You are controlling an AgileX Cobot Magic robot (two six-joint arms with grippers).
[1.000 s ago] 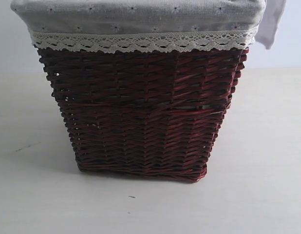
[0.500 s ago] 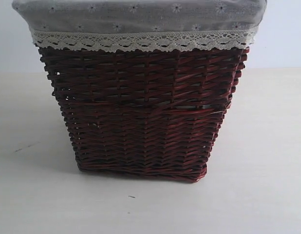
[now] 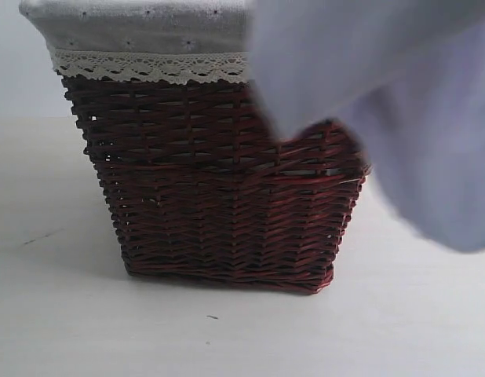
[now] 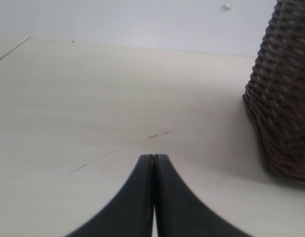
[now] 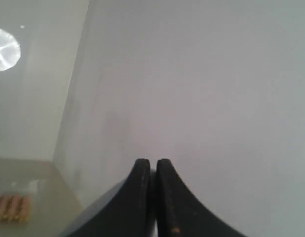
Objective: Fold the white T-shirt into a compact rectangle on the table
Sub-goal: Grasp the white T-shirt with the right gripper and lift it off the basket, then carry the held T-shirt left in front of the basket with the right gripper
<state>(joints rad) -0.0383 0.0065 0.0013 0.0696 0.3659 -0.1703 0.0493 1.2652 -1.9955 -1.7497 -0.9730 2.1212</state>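
Note:
The white T-shirt (image 3: 399, 102) hangs blurred in mid-air across the upper right of the exterior view, covering the basket's right top corner. In the right wrist view the same white cloth (image 5: 202, 89) shows only at the bottom, and my right gripper (image 5: 152, 162) is shut on it, with fabric pinched between the black fingers. My left gripper (image 4: 153, 157) is shut with nothing in it, low over the pale table (image 4: 93, 98), left of the basket. No lettering or collar tag shows. Neither gripper appears in the exterior view.
A dark red wicker basket (image 3: 227, 196) with a grey lace-trimmed liner (image 3: 140, 27) stands mid-table; its lower corner (image 4: 285, 98) shows in the left wrist view. Bare tabletop (image 3: 431, 330) lies in front and to both sides. Small orange-brown items (image 5: 12, 207) lie far off.
The white shirt has swung into the exterior view from the upper right. A second ago only a small flap showed there, half a second ago none. The basket has not moved.

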